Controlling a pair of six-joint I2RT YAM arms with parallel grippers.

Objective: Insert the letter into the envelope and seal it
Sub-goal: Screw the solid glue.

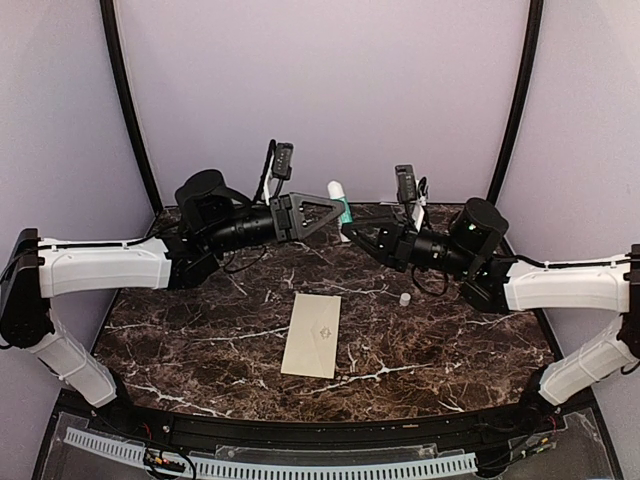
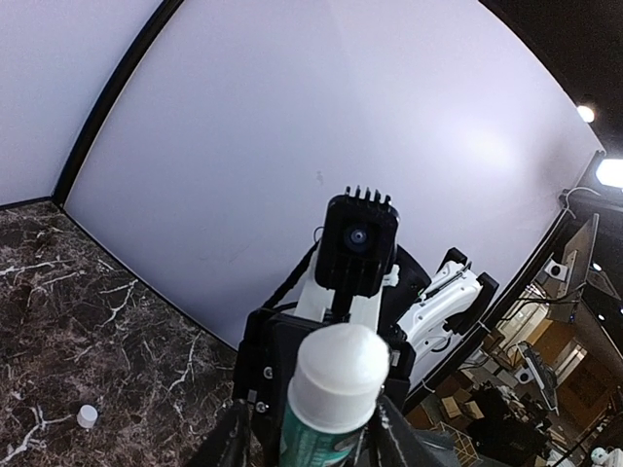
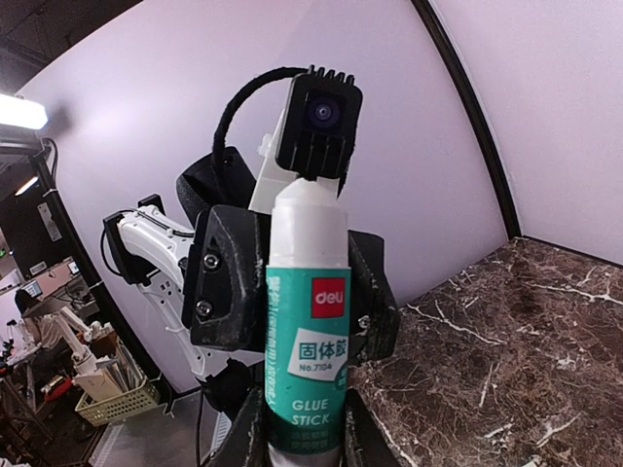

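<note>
The cream envelope [image 1: 312, 335] lies flat on the marble table [image 1: 200, 340] at mid-front, its faint emblem facing up. The letter is not in view. Both grippers meet in the air at the back of the table around an upright teal glue stick [image 1: 340, 205] [image 3: 310, 331] [image 2: 331, 389] with a white top. My right gripper [image 1: 350, 228] [image 3: 302, 443] is shut on the stick's lower end. My left gripper [image 1: 335, 215] [image 2: 307, 433] straddles the stick higher up. One of its fingers [image 2: 394, 438] touches the stick. A gap shows on the other side.
A small white cap [image 1: 405, 298] [image 2: 88, 416] sits on the table right of the envelope. Pale curved walls with black posts [image 1: 125, 110] close off the back. The right wrist camera [image 2: 358, 243] points at the left one from close by.
</note>
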